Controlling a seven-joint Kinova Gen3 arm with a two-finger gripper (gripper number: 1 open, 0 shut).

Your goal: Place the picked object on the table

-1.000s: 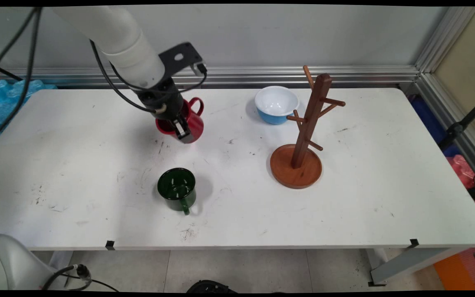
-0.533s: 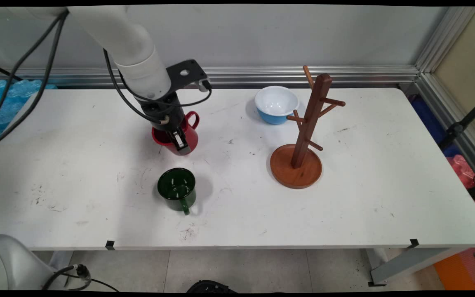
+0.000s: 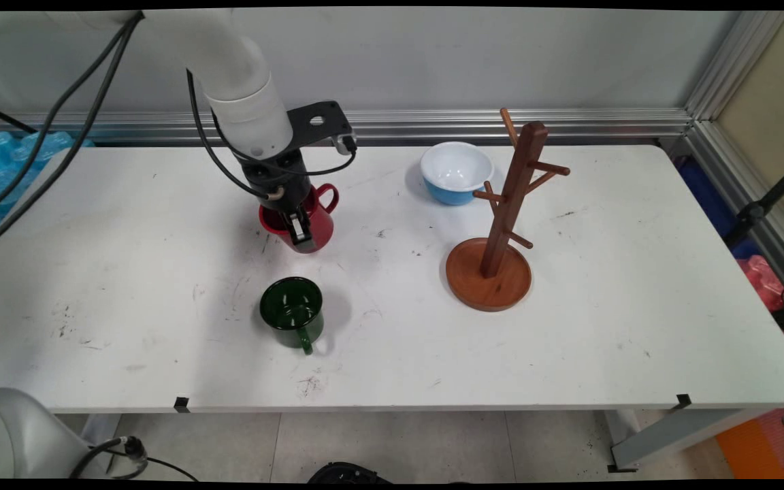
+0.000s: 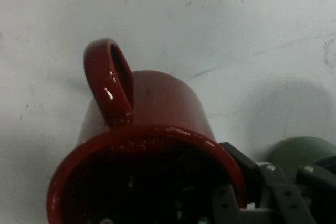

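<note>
My gripper (image 3: pixel 299 230) is shut on the rim of a red mug (image 3: pixel 316 226), with one finger inside it and one outside its near wall. The mug's handle points to the back right. In the hand view the red mug (image 4: pixel 152 145) fills the lower left, its handle (image 4: pixel 111 80) pointing up, and my gripper (image 4: pixel 223 192) clamps its rim at the right. The mug is at or just above the tabletop; I cannot tell whether it rests on it. A dark green mug (image 3: pixel 292 312) stands nearer the front, and its edge (image 4: pixel 304 153) shows beside the fingers.
A wooden mug tree (image 3: pixel 501 224) with bare pegs stands on a round base right of centre. A blue bowl (image 3: pixel 456 173), white inside, sits behind it. Black cables (image 3: pixel 58 122) hang from the arm at the left.
The arm has carried the red mug lower. The green mug, bowl and mug tree have not moved.
</note>
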